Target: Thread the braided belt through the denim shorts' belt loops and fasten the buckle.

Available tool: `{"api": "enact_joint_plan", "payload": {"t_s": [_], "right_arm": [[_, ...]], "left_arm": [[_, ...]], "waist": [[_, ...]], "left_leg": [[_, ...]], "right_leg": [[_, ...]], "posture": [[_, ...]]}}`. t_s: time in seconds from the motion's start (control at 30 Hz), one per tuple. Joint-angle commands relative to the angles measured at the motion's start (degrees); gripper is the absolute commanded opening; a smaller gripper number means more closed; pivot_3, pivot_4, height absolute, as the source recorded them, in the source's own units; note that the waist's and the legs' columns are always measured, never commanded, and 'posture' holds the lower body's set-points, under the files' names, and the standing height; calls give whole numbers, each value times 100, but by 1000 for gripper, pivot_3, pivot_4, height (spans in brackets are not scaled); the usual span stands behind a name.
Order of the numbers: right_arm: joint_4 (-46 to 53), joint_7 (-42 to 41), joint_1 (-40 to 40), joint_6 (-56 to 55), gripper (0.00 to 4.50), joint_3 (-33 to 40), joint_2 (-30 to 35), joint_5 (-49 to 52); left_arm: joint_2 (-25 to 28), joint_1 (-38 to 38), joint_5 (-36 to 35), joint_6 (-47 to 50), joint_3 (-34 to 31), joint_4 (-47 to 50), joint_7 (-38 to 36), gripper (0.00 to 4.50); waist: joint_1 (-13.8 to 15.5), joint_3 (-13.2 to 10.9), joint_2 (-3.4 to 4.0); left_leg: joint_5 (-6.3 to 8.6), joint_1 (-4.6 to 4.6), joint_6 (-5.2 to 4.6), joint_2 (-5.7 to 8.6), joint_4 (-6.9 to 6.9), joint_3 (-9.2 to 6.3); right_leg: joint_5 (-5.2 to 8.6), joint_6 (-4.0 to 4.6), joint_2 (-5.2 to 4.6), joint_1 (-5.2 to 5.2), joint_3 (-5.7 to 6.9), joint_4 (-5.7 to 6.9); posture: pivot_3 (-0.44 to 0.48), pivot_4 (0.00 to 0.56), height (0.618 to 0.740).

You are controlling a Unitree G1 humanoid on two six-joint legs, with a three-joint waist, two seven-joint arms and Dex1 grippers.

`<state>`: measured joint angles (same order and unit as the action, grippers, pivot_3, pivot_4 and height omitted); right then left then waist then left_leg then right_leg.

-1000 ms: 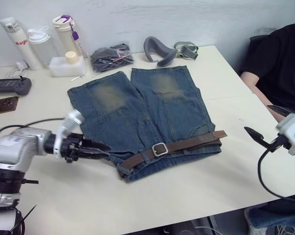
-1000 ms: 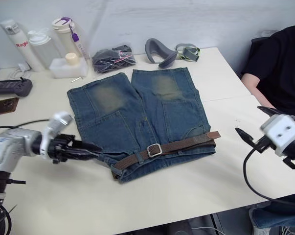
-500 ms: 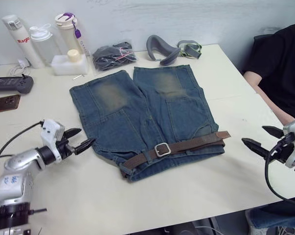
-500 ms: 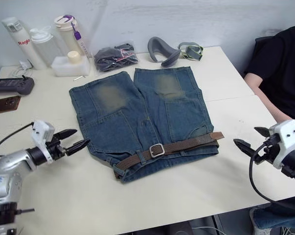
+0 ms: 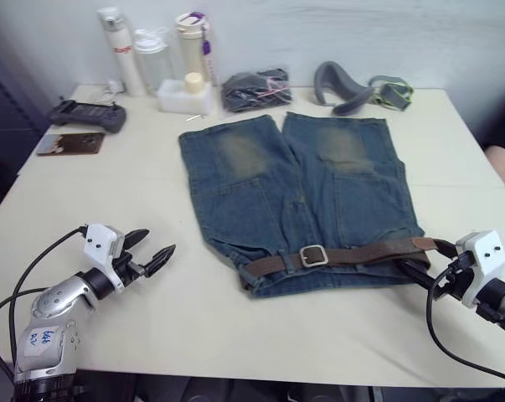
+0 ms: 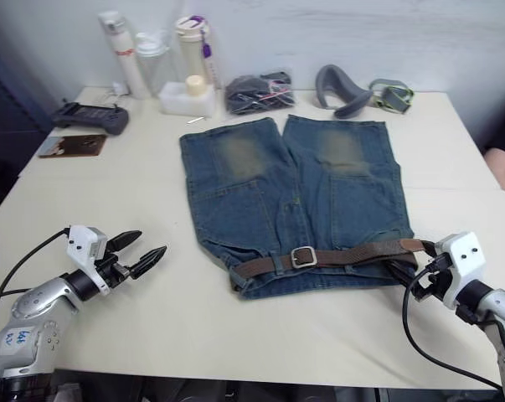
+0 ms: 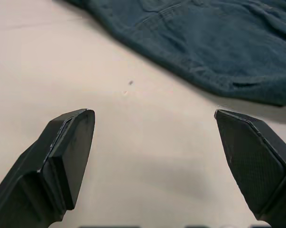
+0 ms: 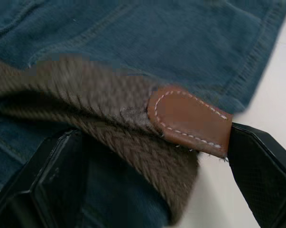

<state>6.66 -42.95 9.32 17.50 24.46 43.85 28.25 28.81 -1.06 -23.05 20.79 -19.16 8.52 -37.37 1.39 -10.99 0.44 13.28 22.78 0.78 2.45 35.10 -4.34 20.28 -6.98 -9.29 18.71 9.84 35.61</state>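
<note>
My right gripper (image 8: 147, 156) has its jaws wide apart, one on each side of the tan tip of the belt (image 8: 133, 128). The tip sits between the jaws and I cannot tell if either jaw touches it. Up close I see white stitches round the tan end and the rough brown weave behind it. Under the belt is the blue cloth of the shorts (image 8: 147, 42).

My left gripper (image 7: 154, 142) has its jaws apart too, with nothing but bare table (image 7: 133, 156) between them. The edge of the shorts lies a little past the jaw tips, not touching them.

From my head camera I see more. The belt (image 5: 344, 254) runs along the waist of the shorts (image 5: 294, 193), and its silver buckle (image 5: 313, 255) looks done up. The shorts lie flat, with faded yellow patches on both legs.
</note>
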Motion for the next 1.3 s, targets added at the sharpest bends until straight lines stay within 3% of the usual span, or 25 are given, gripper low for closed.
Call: {"api": "enact_joint_plan", "payload": {"t_s": [0.03, 0.7, 0.73, 0.87, 1.07, 1.3], "right_arm": [[145, 54, -32, -132, 4500, 321, -46, 31], [427, 276, 63, 834, 4500, 925, -57, 523], [439, 287, 68, 933, 4500, 985, -66, 590], [564, 199, 264, 681, 4500, 1036, -32, 328], [638, 146, 329, 551, 4500, 1055, -44, 293], [604, 71, 204, 435, 4500, 1005, 14, 254]], "left_arm": [[-22, 106, -62, -136, 6, 128, 62, 4409], [-191, 295, -8, -524, 339, -141, 17, 4409], [-191, 302, -6, -542, 354, -167, 14, 4409], [-181, 348, 0, -647, 425, -289, -45, 4409], [-171, 394, -3, -751, 478, -410, -110, 4409], [-156, 329, -64, -814, 468, -479, -232, 4409]], "waist": [[53, -1, 0], [182, -33, -36], [266, -38, -49], [382, -35, -80], [6, -37, -85], [-6, -37, -85]], "left_leg": [[2, -2, -2, -1, 0, 14], [62, -36, -19, -34, 4, 137], [68, -47, -12, -49, 13, 158], [210, -43, 30, -355, 115, 630], [232, -66, 9, -363, 100, 651], [245, -64, -15, -368, 107, 651]], "right_leg": [[-1, -1, 0, 1, -14, 0], [-8, -8, 30, 20, -139, -21], [-11, -4, 35, 33, -158, -21], [-107, 112, 280, 279, -598, 7], [-117, 102, 323, 275, -639, 11], [-117, 102, 327, 280, -650, 15]], "posture": [[0, 150, 740], [0, 150, 740], [0, 150, 740], [0, 150, 740], [0, 150, 740], [0, 150, 740]]}}
